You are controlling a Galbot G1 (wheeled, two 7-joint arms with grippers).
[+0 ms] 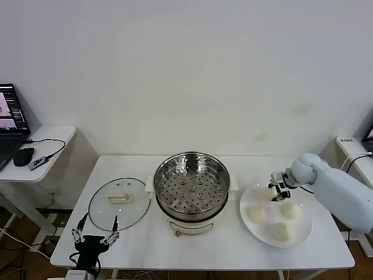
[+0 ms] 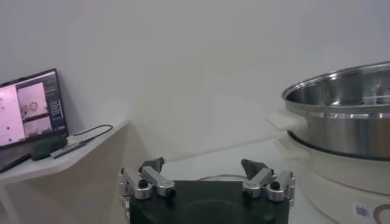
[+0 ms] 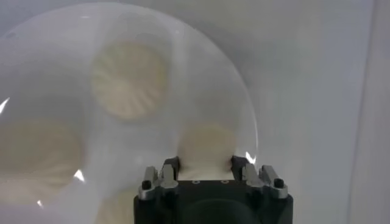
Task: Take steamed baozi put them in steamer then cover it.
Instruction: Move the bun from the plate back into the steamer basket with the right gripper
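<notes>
Cream-white baozi (image 3: 207,146) on the plate (image 1: 303,233), right of the steamer (image 1: 191,186), sits pinched in the right gripper (image 1: 278,191) for lifting; the left gripper (image 1: 93,233) waits, jaws spread.

A white table (image 1: 145,245) fills the middle with a flat white plate (image 1: 303,233) toward its right end, while off to the left a side desk (image 1: 52,137) carries a laptop (image 1: 10,119), a black mouse (image 1: 23,156) and a cable (image 1: 49,142).
</notes>
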